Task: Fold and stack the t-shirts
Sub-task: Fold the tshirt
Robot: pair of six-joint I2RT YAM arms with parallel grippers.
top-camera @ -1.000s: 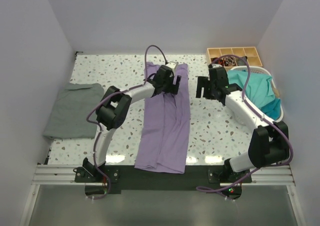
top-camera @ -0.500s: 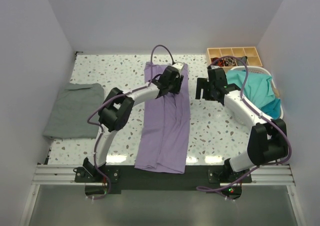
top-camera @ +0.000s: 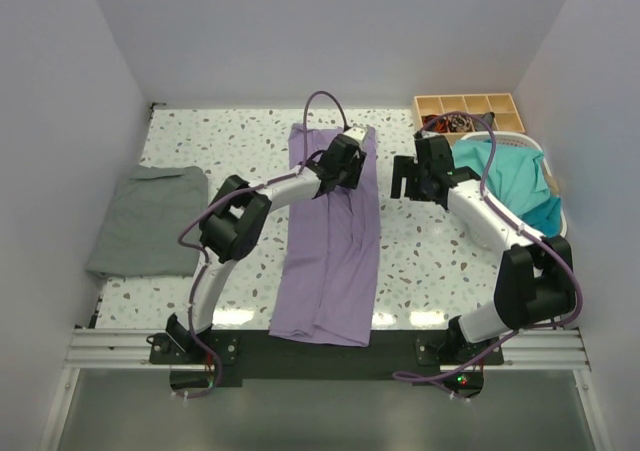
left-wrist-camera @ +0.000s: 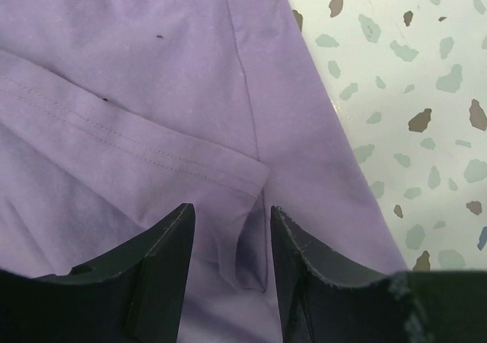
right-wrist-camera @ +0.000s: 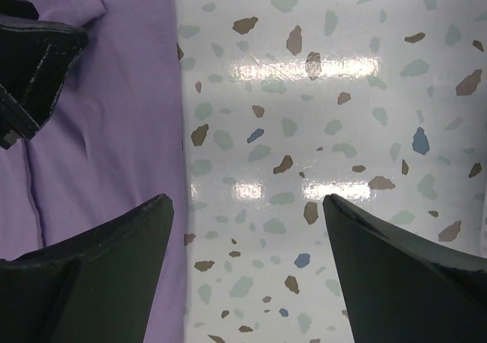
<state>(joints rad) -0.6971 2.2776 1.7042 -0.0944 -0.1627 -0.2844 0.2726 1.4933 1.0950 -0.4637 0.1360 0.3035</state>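
Taking the top view as my clock, with my bases at 6, the lavender t-shirt [top-camera: 325, 261] lies as a long narrow strip down the middle of the bench [top-camera: 200, 136], running from 12 toward 6. I judge its sides are already folded in and the end-to-end fold is the step in hand.

My left gripper [top-camera: 345, 166] is down on the 12 o'clock end of that strip, near its right edge. Its jaws stand about half apart with a raised pleat of lavender cloth between them. From the wrist view I read that as a pinch on the shirt, beside the sleeve hem, so that this end can be lifted and carried toward 6.

My right gripper [top-camera: 405, 176] hangs wide open and holds nothing. It is over bare bench just beside the shirt's right edge, placed, I think, to take the other corner so the end lifts level.

The grey t-shirt [top-camera: 150, 221] lies folded at 9 o'clock, probably the base of the stack. The teal t-shirts [top-camera: 510, 186] sit in the white basket [top-camera: 545, 149] at 2 o'clock, beside the wooden tray [top-camera: 470, 104].
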